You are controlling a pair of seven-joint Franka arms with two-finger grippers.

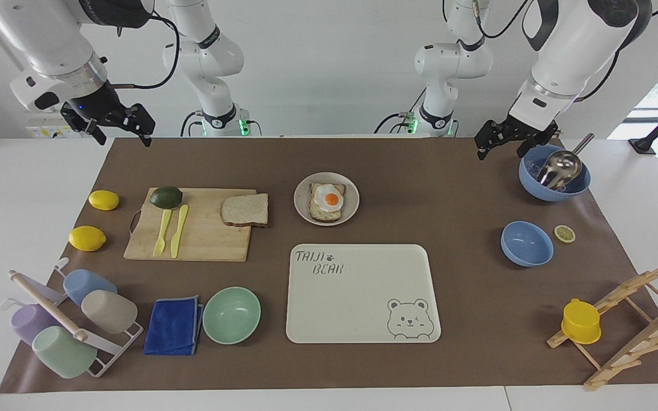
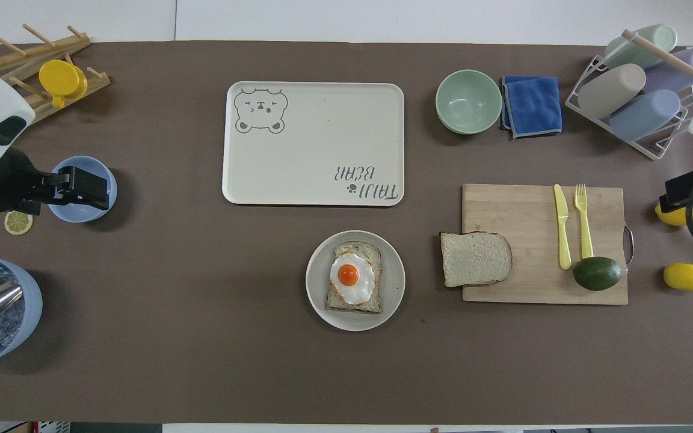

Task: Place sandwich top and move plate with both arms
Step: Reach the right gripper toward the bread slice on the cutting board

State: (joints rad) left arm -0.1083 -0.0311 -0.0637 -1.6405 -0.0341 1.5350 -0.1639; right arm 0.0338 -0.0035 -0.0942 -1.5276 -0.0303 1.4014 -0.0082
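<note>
You have one slice of light brown wholemeal bread point(image 1: 244, 210) at the centre-left of the facing frame, overhanging the wooden cutting board point(image 1: 203, 237), and one round off-white plate point(image 1: 301, 200) at centre holding egg-topped toast point(image 1: 327, 201). Two lemons point(image 1: 103, 200) sit at left. The left gripper point(image 1: 510, 140) at upper right and the right gripper point(image 1: 113, 127) at upper left both hover with fingers spread, holding nothing.

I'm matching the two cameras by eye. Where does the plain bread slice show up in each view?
Facing view: the sandwich top lies left of centre, overhanging the cutting board's edge, toward the plate.
Overhead view: the sandwich top lies right of centre, on that same board edge.
Shared landmark: the plate holding the egg-topped toast, beside the slice in both.
</note>
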